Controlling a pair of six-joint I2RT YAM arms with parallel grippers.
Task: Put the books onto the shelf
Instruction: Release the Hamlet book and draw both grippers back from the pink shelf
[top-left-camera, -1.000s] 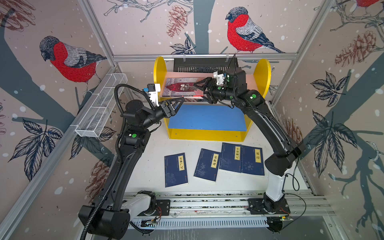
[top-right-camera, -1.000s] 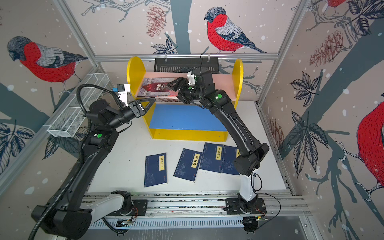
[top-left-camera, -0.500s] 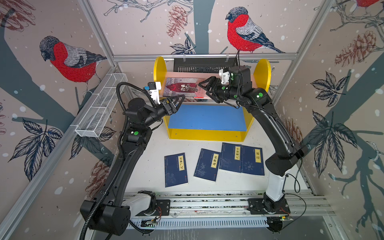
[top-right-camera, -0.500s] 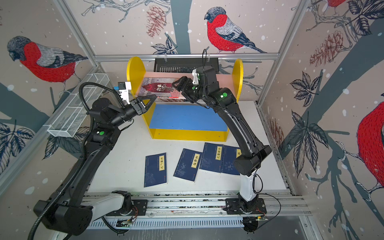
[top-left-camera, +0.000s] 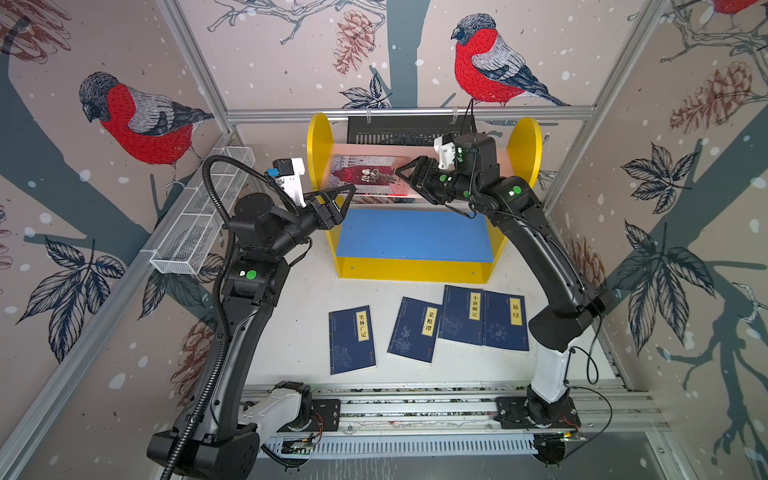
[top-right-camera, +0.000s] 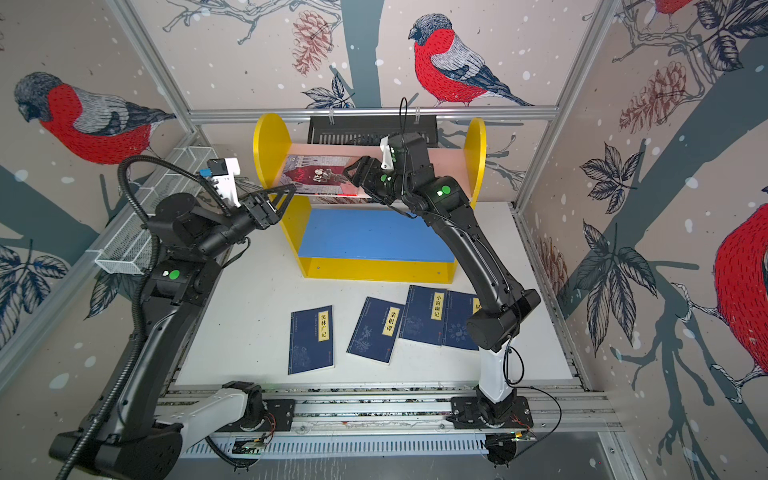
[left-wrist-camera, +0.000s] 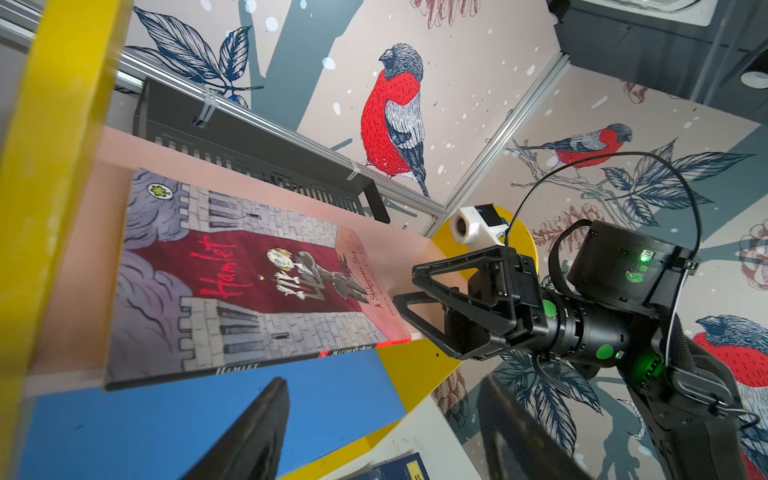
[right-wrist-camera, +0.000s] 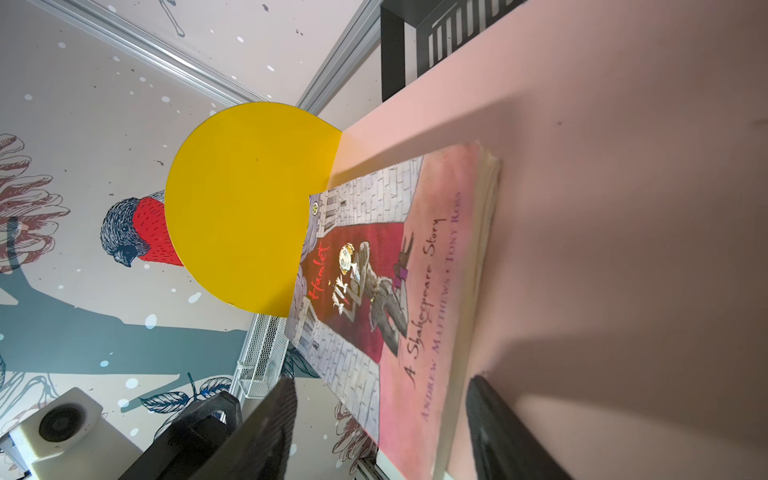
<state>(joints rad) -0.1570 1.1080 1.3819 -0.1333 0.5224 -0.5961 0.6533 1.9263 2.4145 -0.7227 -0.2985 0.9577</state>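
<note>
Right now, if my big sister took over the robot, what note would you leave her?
Left hand: open, holding nothing, at the left end of the shelf.
Right hand: open, holding nothing, just off the right edge of the Hamlet book.
Done: the Hamlet book lies flat on the pink upper board, near the left yellow side.
Left to do: four navy books lie flat on the table in front of the shelf, and the two rightmost ones touch. The blue lower board has no book on it.
</note>
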